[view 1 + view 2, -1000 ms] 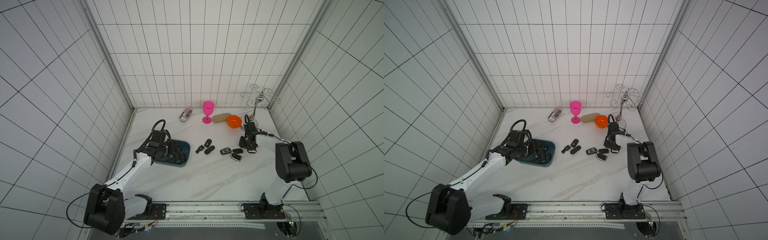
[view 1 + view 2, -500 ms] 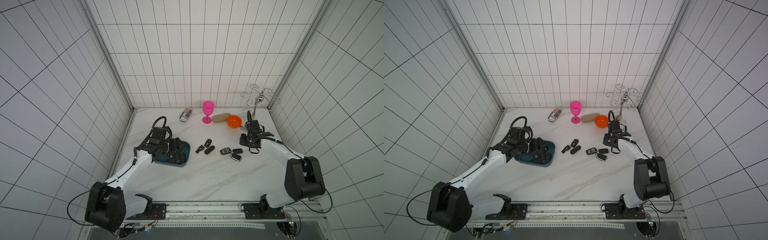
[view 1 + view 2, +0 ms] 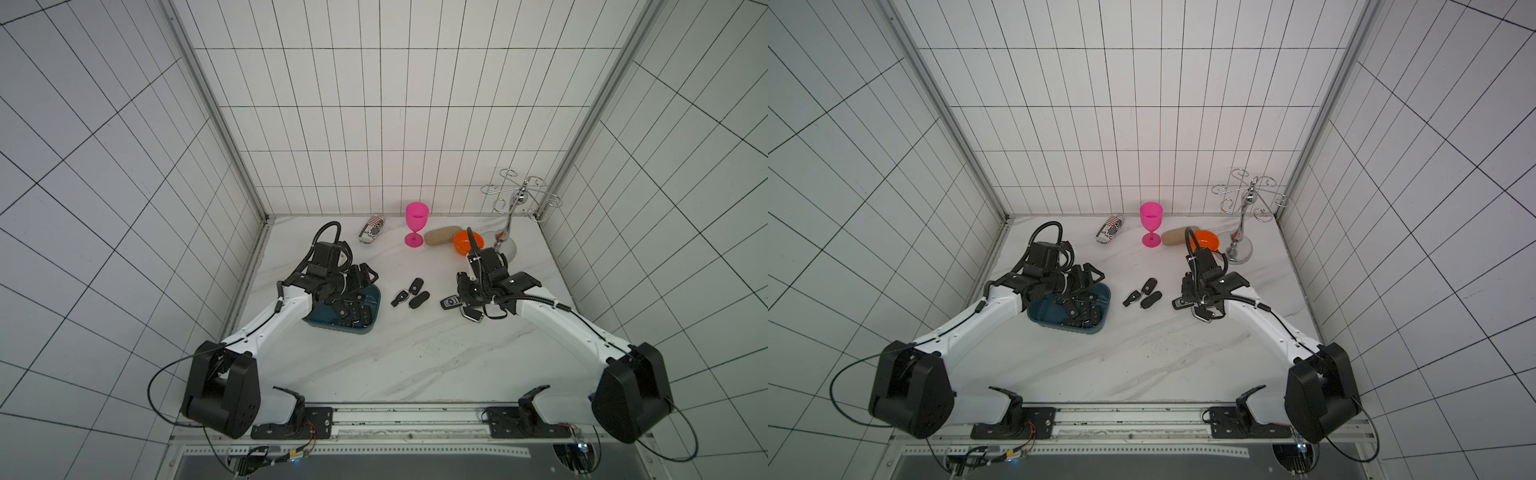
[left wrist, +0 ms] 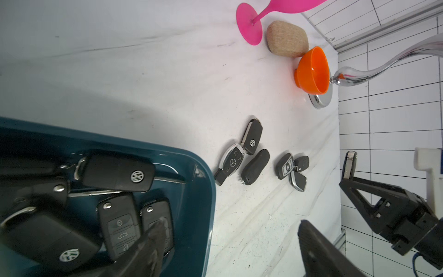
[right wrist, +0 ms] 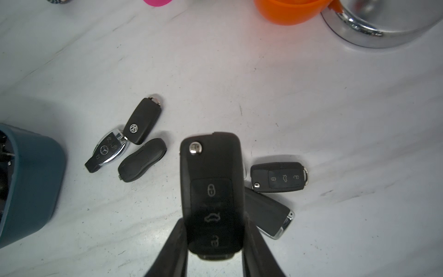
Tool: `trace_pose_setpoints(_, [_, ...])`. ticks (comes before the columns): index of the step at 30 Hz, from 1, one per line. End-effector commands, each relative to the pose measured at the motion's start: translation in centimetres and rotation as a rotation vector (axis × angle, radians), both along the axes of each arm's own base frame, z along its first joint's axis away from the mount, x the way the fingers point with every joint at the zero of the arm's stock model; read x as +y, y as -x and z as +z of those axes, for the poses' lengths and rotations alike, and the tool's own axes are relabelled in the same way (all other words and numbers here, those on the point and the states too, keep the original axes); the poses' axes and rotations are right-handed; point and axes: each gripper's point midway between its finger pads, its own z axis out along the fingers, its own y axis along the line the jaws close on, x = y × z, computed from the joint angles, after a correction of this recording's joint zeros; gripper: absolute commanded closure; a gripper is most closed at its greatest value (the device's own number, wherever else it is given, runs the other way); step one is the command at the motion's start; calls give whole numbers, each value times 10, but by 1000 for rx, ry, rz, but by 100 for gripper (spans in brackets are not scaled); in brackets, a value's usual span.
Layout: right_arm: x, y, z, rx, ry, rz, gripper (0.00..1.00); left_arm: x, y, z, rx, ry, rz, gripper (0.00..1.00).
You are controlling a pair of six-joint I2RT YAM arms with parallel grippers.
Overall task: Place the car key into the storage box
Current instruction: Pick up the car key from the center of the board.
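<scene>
**Operator:** How did my setup look then?

**Observer:** Your white marble table [image 3: 415, 357] carried the teal storage box [image 3: 345, 331] toward your left arm's side, with several black Volkswagen flip keys [image 4: 115, 172] lying in it.

**Operator:** And my arms?

**Observer:** Your left gripper [image 4: 230, 225] hung at the box's rim with its fingers [image 4: 153, 239] wide apart and nothing between them, one over the box and one over bare table. Your right gripper [image 5: 213, 239] was clamped on the car key [image 5: 211, 187], a black three-button flip key. You held it above the table, well apart from the box.

**Operator:** What lay loose?

**Observer:** Between your arms, a Mercedes fob [image 5: 106, 150] touched a Volkswagen key [image 5: 143, 122], with a plain black fob [image 5: 141, 159] just beside them. Beneath your held key sat a BMW fob [image 4: 285, 166], another three-button key [image 5: 279, 177] and a chrome-tipped fob [image 5: 268, 213].
</scene>
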Motion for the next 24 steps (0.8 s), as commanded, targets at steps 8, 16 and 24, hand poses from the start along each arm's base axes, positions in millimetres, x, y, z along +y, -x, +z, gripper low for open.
trace_pose_setpoints(8, [31,44,21,-29,-25,104,72,-42,-18,19,37,131,-98,17])
trace_pose_setpoints(16, [45,64,33,-43,-59,167,72,-60,-9,25,45,201,-145,21])
trace_pose_setpoints(24, [64,77,41,-55,-92,216,72,-102,8,26,67,244,-264,20])
